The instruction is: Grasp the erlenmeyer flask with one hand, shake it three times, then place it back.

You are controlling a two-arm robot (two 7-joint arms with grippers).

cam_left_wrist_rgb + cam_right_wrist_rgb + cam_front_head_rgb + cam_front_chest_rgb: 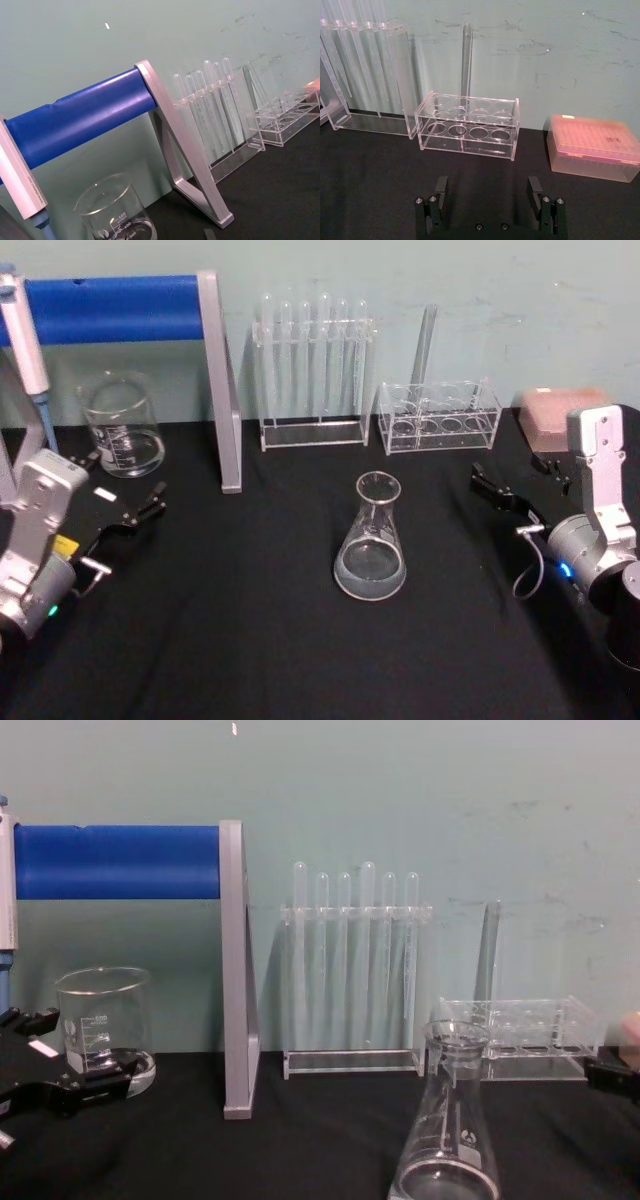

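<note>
The erlenmeyer flask stands upright on the black table, well apart from both grippers and roughly midway between them, so either arm has a free approach, and it is not yet grasped. The right gripper hovers off to the flask's right with its jaws spread wide and nothing between them; ahead of it sit a clear tube rack and a pink tip box. The left gripper hovers open beside the glass beaker. The beaker's base is cut off in the left wrist view.
</note>
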